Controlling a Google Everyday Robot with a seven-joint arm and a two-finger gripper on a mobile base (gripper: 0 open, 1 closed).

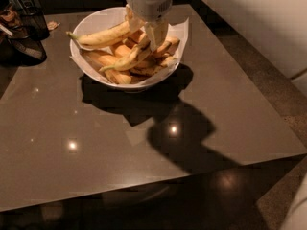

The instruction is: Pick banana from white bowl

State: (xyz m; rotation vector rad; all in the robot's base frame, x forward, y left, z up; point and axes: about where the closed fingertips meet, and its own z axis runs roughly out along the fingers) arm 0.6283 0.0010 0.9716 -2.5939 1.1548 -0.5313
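Observation:
The white bowl [84, 64] stands at the far middle of the table, lined with white paper whose corners stick out. The banana [125, 60] is curved and yellow; it lies across the pile with its thin stem pointing left and its speckled blunt end raised toward the right. My gripper [150, 36] hangs at a slant over the bowl from the top edge. Its pale fingers [158, 31] are part open above the banana's blunt end. A longer banana with a green stem [103, 35] lies along the bowl's far side. Shorter orange bananas [115, 74] fill the bowl beneath.
The bowl sits on a glossy brown table [144, 143] with light reflections and my arm's shadow. Black wire containers [24, 30] stand at the far left corner. A white surface [254, 23] runs along the right. The floor shows past the right edge.

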